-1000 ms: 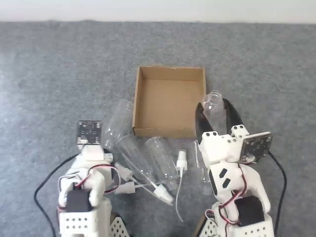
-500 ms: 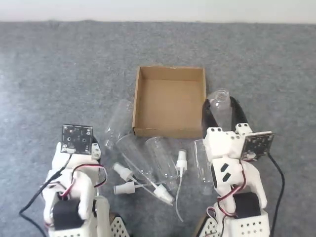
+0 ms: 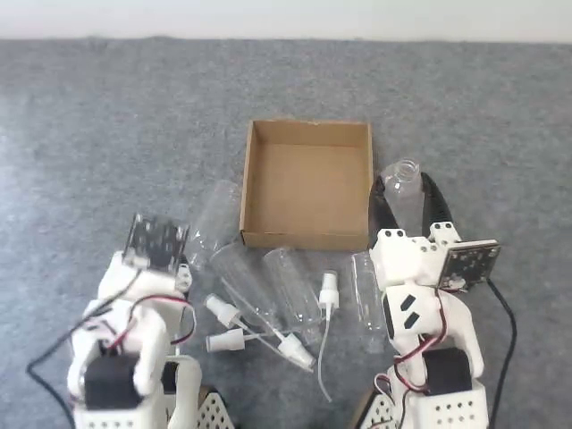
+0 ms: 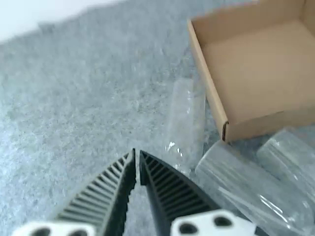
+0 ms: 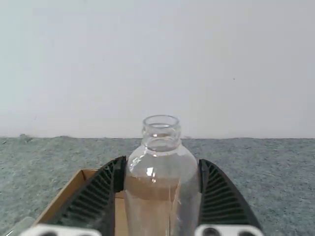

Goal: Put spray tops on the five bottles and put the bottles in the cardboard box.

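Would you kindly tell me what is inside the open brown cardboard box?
The open brown cardboard box shows just its bare floor and inner walls. The clear plastic bottle in the right gripper is beside it, not inside. Its near wall hides a thin floor strip.

The light is bright, soft and even everywhere. The grey table [image 3: 107,134] shows almost no dark shadows. Little white shiny spots sit on the clear bottle [image 5: 156,173], where light bounces off. The wall [image 5: 147,49] behind it looks bright white.
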